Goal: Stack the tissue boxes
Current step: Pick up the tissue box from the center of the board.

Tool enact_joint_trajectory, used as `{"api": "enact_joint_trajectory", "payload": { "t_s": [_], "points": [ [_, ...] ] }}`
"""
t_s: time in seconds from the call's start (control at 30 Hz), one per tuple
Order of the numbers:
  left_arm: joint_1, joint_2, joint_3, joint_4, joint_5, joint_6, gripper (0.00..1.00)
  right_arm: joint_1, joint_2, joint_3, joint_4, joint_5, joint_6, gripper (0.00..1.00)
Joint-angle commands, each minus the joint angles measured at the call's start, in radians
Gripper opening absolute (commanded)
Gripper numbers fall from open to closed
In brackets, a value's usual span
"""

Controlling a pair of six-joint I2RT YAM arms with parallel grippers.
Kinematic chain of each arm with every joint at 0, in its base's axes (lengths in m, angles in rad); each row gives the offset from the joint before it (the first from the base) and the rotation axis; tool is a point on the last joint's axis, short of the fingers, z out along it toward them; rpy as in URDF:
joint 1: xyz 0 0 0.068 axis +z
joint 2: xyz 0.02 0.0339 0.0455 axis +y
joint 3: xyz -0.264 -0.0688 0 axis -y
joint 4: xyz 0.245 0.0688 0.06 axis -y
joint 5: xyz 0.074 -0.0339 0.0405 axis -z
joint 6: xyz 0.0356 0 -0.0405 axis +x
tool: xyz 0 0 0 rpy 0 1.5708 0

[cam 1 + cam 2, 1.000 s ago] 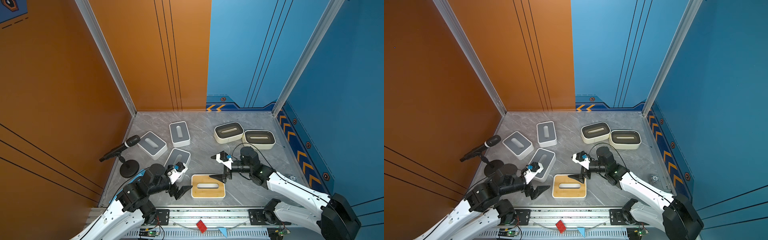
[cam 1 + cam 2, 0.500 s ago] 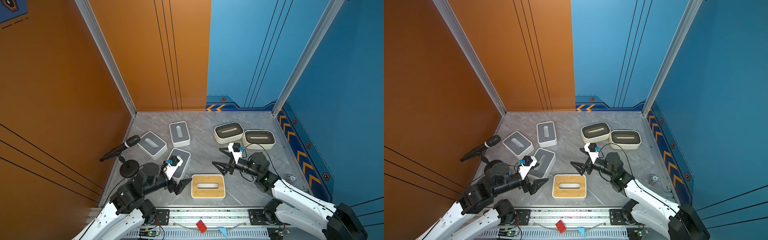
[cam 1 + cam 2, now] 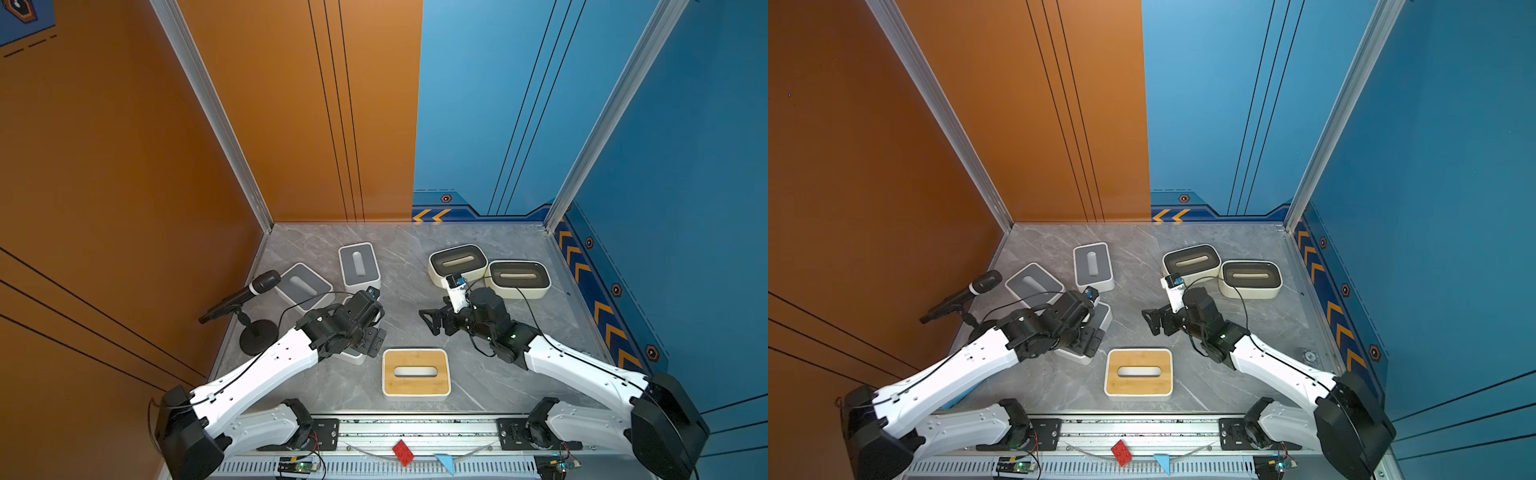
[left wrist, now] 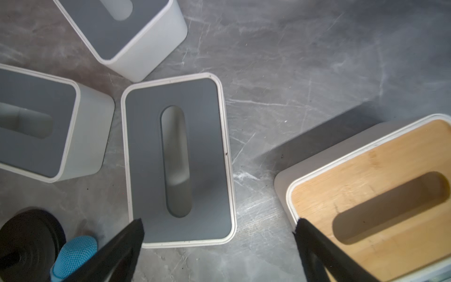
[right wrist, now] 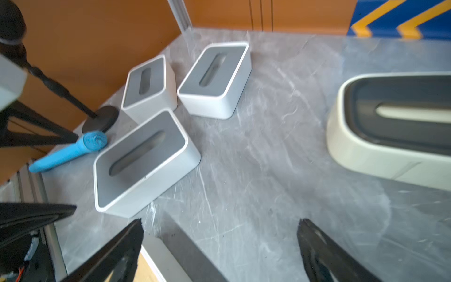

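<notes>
Left gripper (image 4: 218, 225) hangs open over the grey-topped box (image 4: 146, 146) nearest the bamboo-topped one; right gripper (image 5: 219, 222) gapes, empty.

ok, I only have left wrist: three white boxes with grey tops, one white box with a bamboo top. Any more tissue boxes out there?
Observer: Yes, two. A rounded cream box with a dark-brown top and a second cream box like it sit side by side at the far right.
Operator: Anything stacked on those?
Observer: No. Each stands alone on the grey marble table with nothing on top.
Operator: Where's the right gripper?
Observer: The right gripper is open and empty. It is over bare table between the bamboo-topped white box and the cream pair.
</notes>
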Motion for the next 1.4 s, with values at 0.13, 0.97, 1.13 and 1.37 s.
{"api": "enact_joint_trajectory", "payload": {
  "t_s": [0.13, 0.97, 1.13, 1.37],
  "points": [
    [0.055, 0.11, 0.028, -0.038, -0.013, -0.035, 0.82, 0.037, 0.069, -0.008, 0.107, -0.101, 0.08, 1.0],
    [0.14, 0.308, 0.044, 0.123, 0.124, 0.005, 0.7, 0.035, 0.093, -0.02, 0.146, -0.097, 0.067, 1.0],
    [0.144, 0.324, 0.043, 0.135, 0.128, 0.007, 0.68, 0.032, 0.09, -0.02, 0.143, -0.094, 0.064, 1.0],
    [0.147, 0.337, 0.034, 0.143, 0.119, 0.012, 0.65, 0.026, 0.096, -0.019, 0.141, -0.093, 0.06, 1.0]
  ]
}}
